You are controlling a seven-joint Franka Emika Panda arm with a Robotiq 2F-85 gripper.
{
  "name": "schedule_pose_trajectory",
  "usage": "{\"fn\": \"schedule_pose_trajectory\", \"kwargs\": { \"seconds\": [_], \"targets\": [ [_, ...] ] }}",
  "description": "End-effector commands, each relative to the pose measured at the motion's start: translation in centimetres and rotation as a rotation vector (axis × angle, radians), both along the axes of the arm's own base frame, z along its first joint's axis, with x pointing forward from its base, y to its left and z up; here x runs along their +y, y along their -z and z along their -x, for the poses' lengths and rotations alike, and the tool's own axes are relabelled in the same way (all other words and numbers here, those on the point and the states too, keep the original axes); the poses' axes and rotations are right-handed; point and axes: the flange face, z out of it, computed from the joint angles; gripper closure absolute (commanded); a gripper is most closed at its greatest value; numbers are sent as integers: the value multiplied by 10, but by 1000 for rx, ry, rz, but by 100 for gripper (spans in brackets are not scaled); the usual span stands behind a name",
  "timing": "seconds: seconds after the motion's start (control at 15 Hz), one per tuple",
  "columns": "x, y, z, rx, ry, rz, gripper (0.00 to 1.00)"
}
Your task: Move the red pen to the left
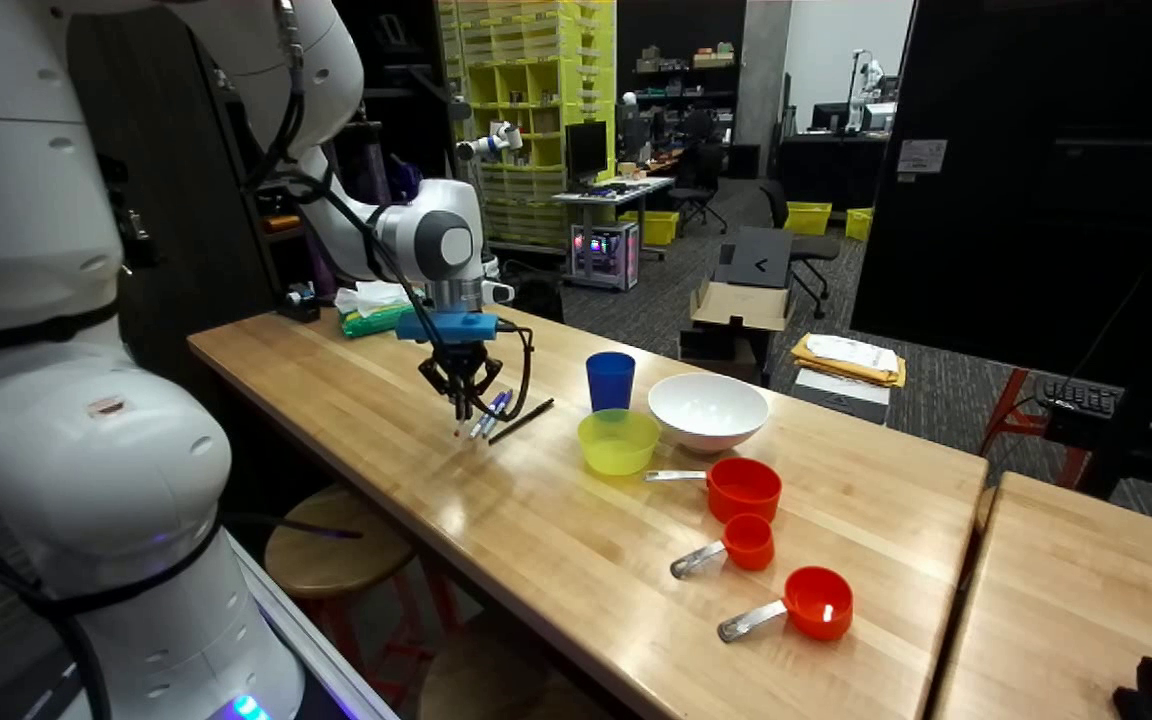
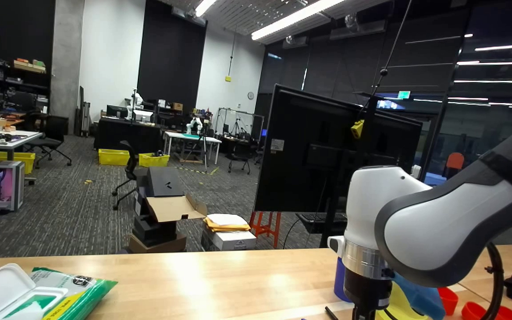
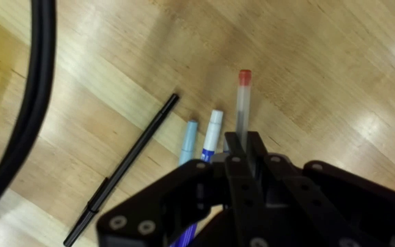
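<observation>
The red pen (image 3: 242, 106) has a clear barrel and a red end. In the wrist view its barrel runs between the two fingertips of my gripper (image 3: 242, 137), which are closed on it. Its rear part is hidden by the fingers. In an exterior view my gripper (image 1: 462, 408) points down low over the table, and only a small reddish tip of the red pen (image 1: 457, 432) shows below it. I cannot tell if the pen touches the table. In an exterior view the gripper (image 2: 365, 314) is mostly cut off by the bottom edge.
Left of the fingers lie a white and blue marker (image 3: 213, 132), a light blue marker (image 3: 188, 142) and a black pen (image 3: 125, 164). A yellow bowl (image 1: 618, 445), blue cup (image 1: 611, 380), white bowl (image 1: 709, 410) and red measuring cups (image 1: 744, 490) stand further along the table.
</observation>
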Motion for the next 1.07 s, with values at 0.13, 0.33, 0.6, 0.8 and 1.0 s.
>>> {"fn": "schedule_pose_trajectory", "kwargs": {
  "seconds": [0.13, 0.33, 0.6, 0.8, 1.0],
  "targets": [
    [15, -1, 9, -14, 26, -16, 98],
    [22, 0, 6, -30, 80, -37, 98],
    [25, 3, 1, -61, 125, -42, 98],
    [20, 6, -3, -66, 148, -39, 89],
    [14, 7, -5, -68, 167, -41, 64]
  ]
}}
